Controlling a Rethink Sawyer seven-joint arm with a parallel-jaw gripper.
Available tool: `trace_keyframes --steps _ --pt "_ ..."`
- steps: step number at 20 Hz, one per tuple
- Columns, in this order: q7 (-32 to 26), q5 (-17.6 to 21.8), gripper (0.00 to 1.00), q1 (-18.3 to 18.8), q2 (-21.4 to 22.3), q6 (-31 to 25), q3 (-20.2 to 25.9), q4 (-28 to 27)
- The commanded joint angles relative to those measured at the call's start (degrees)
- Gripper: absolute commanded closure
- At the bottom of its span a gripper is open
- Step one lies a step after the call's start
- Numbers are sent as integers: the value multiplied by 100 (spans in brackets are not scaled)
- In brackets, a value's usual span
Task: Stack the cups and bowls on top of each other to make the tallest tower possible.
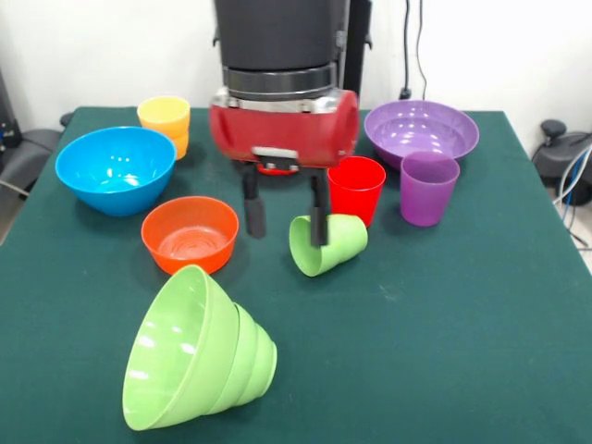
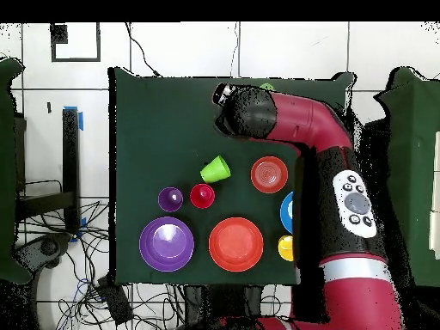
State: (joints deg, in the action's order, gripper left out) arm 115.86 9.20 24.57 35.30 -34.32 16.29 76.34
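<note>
The desk (image 1: pixel 481 305), covered in dark green cloth, has broad open room on the camera side of the claw and along the picture's right edge in the front view.

The red and black arm (image 1: pixel 282 120) comes down over the middle. The claw (image 1: pixel 285 218) hangs with its two black fingers spread wide; one finger (image 1: pixel 318 222) stands in front of the light green cup (image 1: pixel 326 243), which lies on its side with its mouth toward the camera. Whether that finger touches it, I cannot tell. The other finger hangs free, gripping nothing.

Nearest the camera, below the claw, a large light green bowl (image 1: pixel 185 351) lies tipped on its side with a ribbed light green bowl nested behind it. To the picture's left of the claw sit the glossy blue bowl (image 1: pixel 116 169) and the ribbed orange-red bowl (image 1: pixel 190 233), both upright. The purple bowl (image 1: pixel 421 131) is beyond, to the right.

The red cup (image 1: pixel 356 189) stands just behind the fallen cup; the purple cup (image 1: pixel 428 188) is beside it, apart. A yellow cup (image 1: pixel 165 122) stands by the blue bowl.
</note>
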Motion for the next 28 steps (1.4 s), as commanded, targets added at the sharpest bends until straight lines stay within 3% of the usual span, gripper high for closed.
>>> trace_keyframes --steps 1,10,15,18,23,28 --pt "-54 160 0 -124 -212 201 293 196" --pt "-705 313 0 126 -45 310 801 615" --pt "-1158 430 0 621 241 193 1046 952" --pt "-1252 566 0 782 153 236 1144 852" --pt "-1324 645 0 833 -112 -216 1300 553" --pt "-1371 985 0 820 -294 -88 1362 369"
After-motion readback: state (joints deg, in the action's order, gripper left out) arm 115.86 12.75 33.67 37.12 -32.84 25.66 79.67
